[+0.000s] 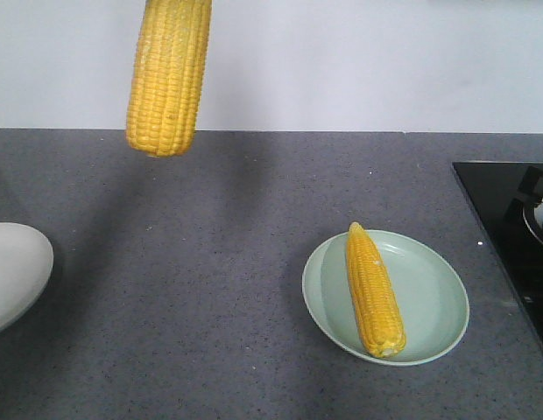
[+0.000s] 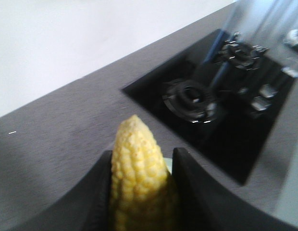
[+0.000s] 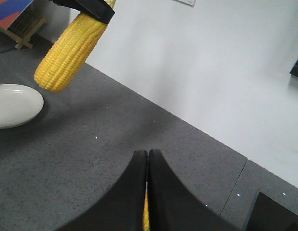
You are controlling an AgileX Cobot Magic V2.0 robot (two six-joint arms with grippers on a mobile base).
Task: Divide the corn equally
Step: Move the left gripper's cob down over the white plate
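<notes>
One corn cob (image 1: 169, 74) hangs blunt end down, high over the left of the grey counter. My left gripper (image 2: 143, 153) is shut on it, with the pointed tip (image 2: 137, 144) sticking out past the black fingers. From the right wrist view the same cob (image 3: 69, 53) hangs above a white plate (image 3: 14, 103). A second corn cob (image 1: 374, 290) lies lengthwise in a pale green plate (image 1: 433, 297) at the right. My right gripper (image 3: 147, 152) is shut with its fingers pressed together and holds nothing. A thin yellow sliver shows through the gap behind them.
The white plate (image 1: 13, 271) lies at the counter's left edge, partly cut off. A black glass stove (image 1: 517, 236) with burners (image 2: 192, 98) fills the right side. A white wall runs along the back of the counter.
</notes>
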